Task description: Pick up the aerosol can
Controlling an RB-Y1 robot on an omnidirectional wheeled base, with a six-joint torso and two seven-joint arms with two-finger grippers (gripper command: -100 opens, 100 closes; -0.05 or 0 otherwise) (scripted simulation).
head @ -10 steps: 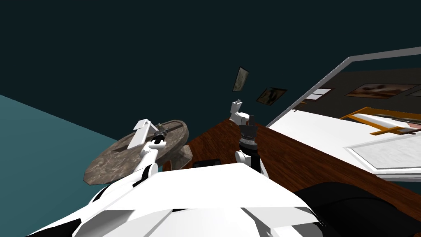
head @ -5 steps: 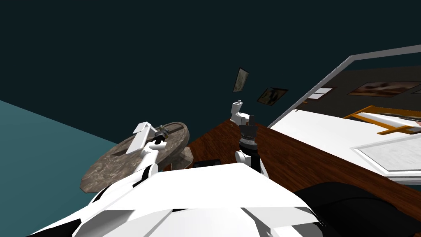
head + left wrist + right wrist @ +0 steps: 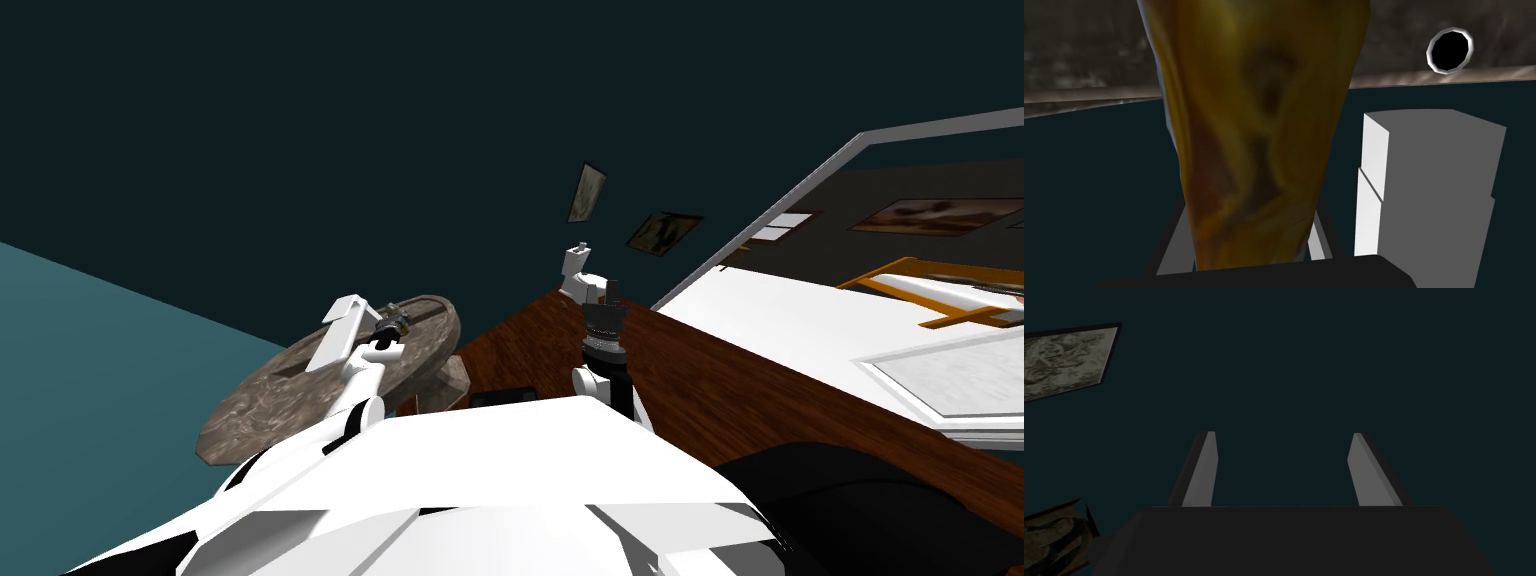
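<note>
The aerosol can (image 3: 1254, 125), mottled yellow-brown, stands between the fingers of my left gripper (image 3: 1249, 210), which press its sides near the base. In the head view the can (image 3: 398, 322) is a small dark shape above the round stone-patterned table (image 3: 270, 400), with the left gripper (image 3: 392, 328) on it. My right gripper (image 3: 1281, 438) is open with nothing between its fingers. In the head view it (image 3: 576, 262) is raised beside the table, over the brown wooden surface.
A white box (image 3: 1429, 195) stands close beside the can on the table (image 3: 1084, 55); in the head view the box (image 3: 340, 330) lies just left of the gripper. A black ringed hole (image 3: 1450, 48) marks the tabletop. A brown wooden surface (image 3: 700, 380) and a white slab (image 3: 790, 320) lie right.
My left gripper has closed in on the can. The head view has shifted slightly, which is my own move; both arms stand where they were.
</note>
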